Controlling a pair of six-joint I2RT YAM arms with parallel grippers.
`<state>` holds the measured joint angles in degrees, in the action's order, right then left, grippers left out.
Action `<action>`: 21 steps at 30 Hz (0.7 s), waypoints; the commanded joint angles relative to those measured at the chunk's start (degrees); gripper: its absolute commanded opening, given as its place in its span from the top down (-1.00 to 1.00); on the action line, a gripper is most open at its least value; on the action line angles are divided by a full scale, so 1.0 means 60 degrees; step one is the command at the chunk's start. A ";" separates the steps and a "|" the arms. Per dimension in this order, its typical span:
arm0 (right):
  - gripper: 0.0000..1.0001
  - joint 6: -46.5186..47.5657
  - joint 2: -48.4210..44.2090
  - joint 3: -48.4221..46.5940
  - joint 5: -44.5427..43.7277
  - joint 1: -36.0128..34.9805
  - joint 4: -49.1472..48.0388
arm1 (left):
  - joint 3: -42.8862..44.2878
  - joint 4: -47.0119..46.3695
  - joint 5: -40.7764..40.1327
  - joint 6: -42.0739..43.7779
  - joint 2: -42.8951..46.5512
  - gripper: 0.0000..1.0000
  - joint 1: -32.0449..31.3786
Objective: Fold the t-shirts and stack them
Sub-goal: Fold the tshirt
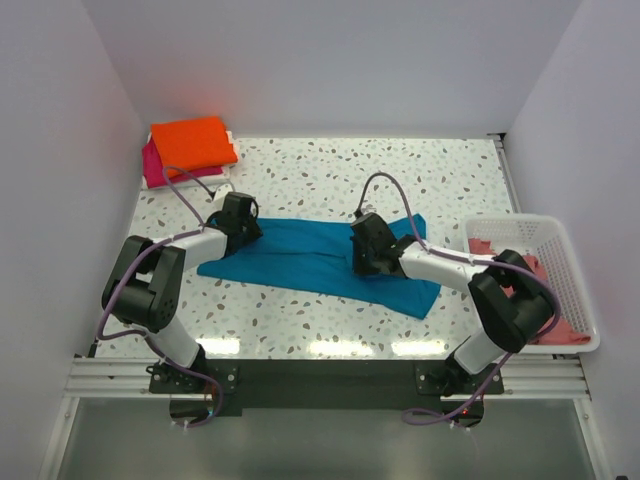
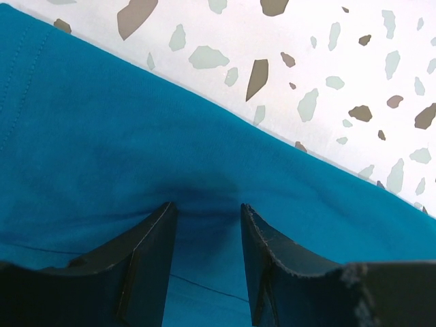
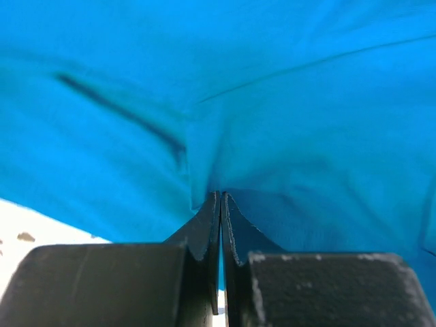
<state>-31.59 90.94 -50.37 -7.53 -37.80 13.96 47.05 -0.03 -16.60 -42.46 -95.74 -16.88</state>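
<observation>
The right gripper (image 3: 221, 197) pinches the teal shirt (image 1: 300, 258) (jaws tight on a fold); the left gripper (image 2: 208, 208) presses on it, jaws partly apart.

Teal t-shirt (image 1: 300, 262) spread, orange (image 1: 192, 143) atop magenta (image 1: 152, 172), salmon (image 1: 562, 330) apart

I'm looking at a white table (image 1: 320, 170) flecked with grey and brown chips. Plain pale walls box it in: a back wall (image 1: 330, 60) behind the table, a left wall (image 1: 50, 150) and a right wall (image 1: 595, 90) at its sides. The light on the table is soft and even, with bright streaks (image 1: 330, 347) mirrored along its near edge. Just in front of that edge runs a metal rail (image 1: 110, 378), and past it a grey floor (image 1: 320, 445).
</observation>
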 commanded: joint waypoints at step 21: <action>0.02 -0.1457 -0.2002 0.0513 -0.2730 0.0059 0.1601 | 0.0070 0.1118 -0.0470 -0.0307 0.1103 -0.06 0.0016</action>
<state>-36.47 79.77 -49.41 -20.23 -38.98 21.54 47.05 3.18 -15.49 -42.87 -91.59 -16.80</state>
